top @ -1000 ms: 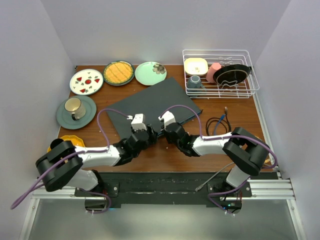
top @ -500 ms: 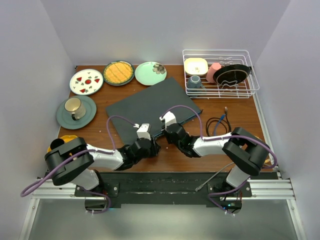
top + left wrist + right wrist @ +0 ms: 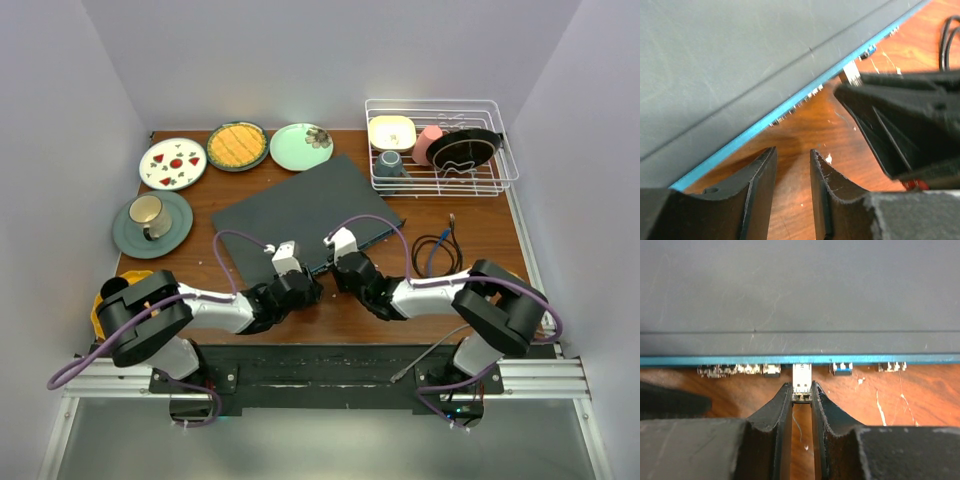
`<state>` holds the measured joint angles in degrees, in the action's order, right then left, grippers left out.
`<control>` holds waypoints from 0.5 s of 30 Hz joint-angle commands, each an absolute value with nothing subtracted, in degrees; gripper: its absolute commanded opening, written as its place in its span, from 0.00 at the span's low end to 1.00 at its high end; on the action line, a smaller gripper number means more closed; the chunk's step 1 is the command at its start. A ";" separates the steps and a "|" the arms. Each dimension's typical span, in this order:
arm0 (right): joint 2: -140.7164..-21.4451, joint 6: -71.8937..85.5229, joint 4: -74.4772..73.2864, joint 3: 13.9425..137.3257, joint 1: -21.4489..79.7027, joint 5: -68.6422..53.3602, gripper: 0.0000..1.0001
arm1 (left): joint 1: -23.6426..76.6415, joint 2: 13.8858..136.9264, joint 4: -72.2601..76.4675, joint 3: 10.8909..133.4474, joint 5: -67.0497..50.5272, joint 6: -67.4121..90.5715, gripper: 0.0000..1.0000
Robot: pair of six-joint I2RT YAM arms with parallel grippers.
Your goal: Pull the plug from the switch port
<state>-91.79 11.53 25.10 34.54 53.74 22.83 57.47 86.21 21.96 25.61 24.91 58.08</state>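
Three plates sit at the upper left: one white plate (image 3: 172, 163) with red shapes, one orange plate (image 3: 237, 146), one mint-green plate (image 3: 301, 146). One saucer (image 3: 176, 236) carries one mug (image 3: 148, 212). One wire rack (image 3: 440, 190), upper right, holds two cups, a pink cup (image 3: 428, 143) and a grey cup (image 3: 390, 163), plus one yellow dish (image 3: 391, 131) and one black plate (image 3: 464, 150). There is one switch (image 3: 300, 205), one plug (image 3: 802, 376), one coiled black cable (image 3: 430, 250), and two grippers: the left gripper (image 3: 790, 165) and the right gripper (image 3: 801, 395).

No lettering, label or number is legible on the switch (image 3: 300, 205) or elsewhere.
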 commanded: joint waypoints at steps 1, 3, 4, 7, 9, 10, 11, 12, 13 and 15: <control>-89.21 12.92 24.00 33.31 54.58 24.87 0.00 | 54.85 89.21 10.37 24.96 28.92 60.82 0.40; -88.77 13.01 23.47 33.05 54.93 24.87 0.00 | 54.32 89.38 10.20 25.05 28.65 61.08 0.40; -88.42 13.27 23.38 32.96 55.02 24.96 0.00 | 54.06 89.30 10.11 24.96 28.74 61.08 0.40; -87.54 13.88 22.33 32.78 55.20 25.14 0.00 | 53.79 89.03 9.58 25.31 28.92 61.08 0.40; -86.66 14.32 20.84 32.78 55.46 25.66 0.00 | 53.88 88.95 9.14 25.40 29.09 61.00 0.40; -86.14 14.85 20.13 32.78 55.55 25.84 0.00 | 53.79 88.86 9.05 25.57 29.18 61.00 0.40; -85.61 15.29 19.52 32.78 55.63 26.01 0.00 | 53.70 88.94 8.88 25.58 29.18 61.00 0.40; -84.30 15.64 18.03 32.78 55.90 26.19 0.00 | 53.70 88.95 8.70 25.66 29.18 60.91 0.40; -83.59 16.25 17.41 32.61 55.99 26.54 0.00 | 53.70 88.86 8.70 25.75 29.27 61.00 0.40; -81.40 17.05 14.95 32.52 56.16 26.81 0.00 | 53.70 88.86 8.70 25.75 29.18 60.82 0.40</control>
